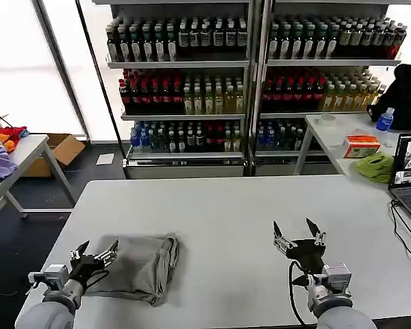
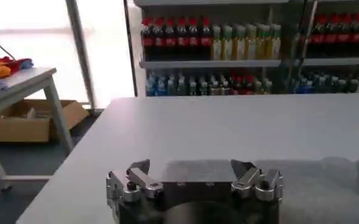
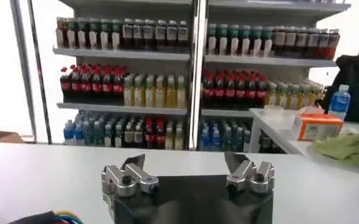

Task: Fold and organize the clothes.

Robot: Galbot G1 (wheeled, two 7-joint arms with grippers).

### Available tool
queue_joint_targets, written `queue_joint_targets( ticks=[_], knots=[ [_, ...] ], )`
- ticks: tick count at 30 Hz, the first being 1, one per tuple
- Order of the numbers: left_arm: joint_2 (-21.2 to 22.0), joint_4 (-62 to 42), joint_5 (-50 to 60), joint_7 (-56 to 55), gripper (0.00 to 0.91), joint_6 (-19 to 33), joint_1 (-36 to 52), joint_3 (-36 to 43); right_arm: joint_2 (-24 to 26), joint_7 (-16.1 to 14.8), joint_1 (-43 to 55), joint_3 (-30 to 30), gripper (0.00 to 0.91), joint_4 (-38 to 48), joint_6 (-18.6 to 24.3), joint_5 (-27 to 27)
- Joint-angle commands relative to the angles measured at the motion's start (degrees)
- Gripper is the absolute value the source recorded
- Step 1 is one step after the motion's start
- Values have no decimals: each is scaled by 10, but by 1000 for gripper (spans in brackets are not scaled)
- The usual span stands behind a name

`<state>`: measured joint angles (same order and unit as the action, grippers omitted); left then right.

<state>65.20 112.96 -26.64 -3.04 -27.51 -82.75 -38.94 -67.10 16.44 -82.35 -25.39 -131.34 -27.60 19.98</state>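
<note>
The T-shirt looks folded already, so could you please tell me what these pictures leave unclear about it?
- T-shirt, head view: logo and stripe hidden inside the folds.
- Its near-left edge: covered by the open left gripper.
- Left wrist view: shirt cut off by the frame edge.
- The open right gripper hovers apart over bare table.

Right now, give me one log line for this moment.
T-shirt folded, table front-left | left gripper open at its edge | right gripper open, clear

Folded grey T-shirt (image 1: 140,267) on table
</note>
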Motion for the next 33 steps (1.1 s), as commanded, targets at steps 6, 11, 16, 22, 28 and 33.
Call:
queue_joint_targets(
  ticks=[6, 11, 16, 22, 28, 33],
  knots=[
    [-4, -44, 3, 14, 897, 3, 2, -7, 0, 1, 8, 6, 907, 9, -1, 0],
    [0, -53, -8, 22, 725, 4, -3, -8, 2, 1, 6, 1, 907, 9, -1, 0],
    [3, -56, -19, 26, 30, 6, -6, -9, 3, 1, 5, 0, 907, 8, -1, 0],
    [9, -53, -23, 35, 10, 4, -10, -7, 3, 1, 7, 0, 907, 8, -1, 0],
    [17, -44, -33, 39, 0, 4, -12, -6, 3, 0, 8, -4, 907, 11, 1, 0],
    [19, -43, -42, 39, 0, 6, -13, -13, 4, 1, 11, -6, 907, 12, 2, 2]
  ],
)
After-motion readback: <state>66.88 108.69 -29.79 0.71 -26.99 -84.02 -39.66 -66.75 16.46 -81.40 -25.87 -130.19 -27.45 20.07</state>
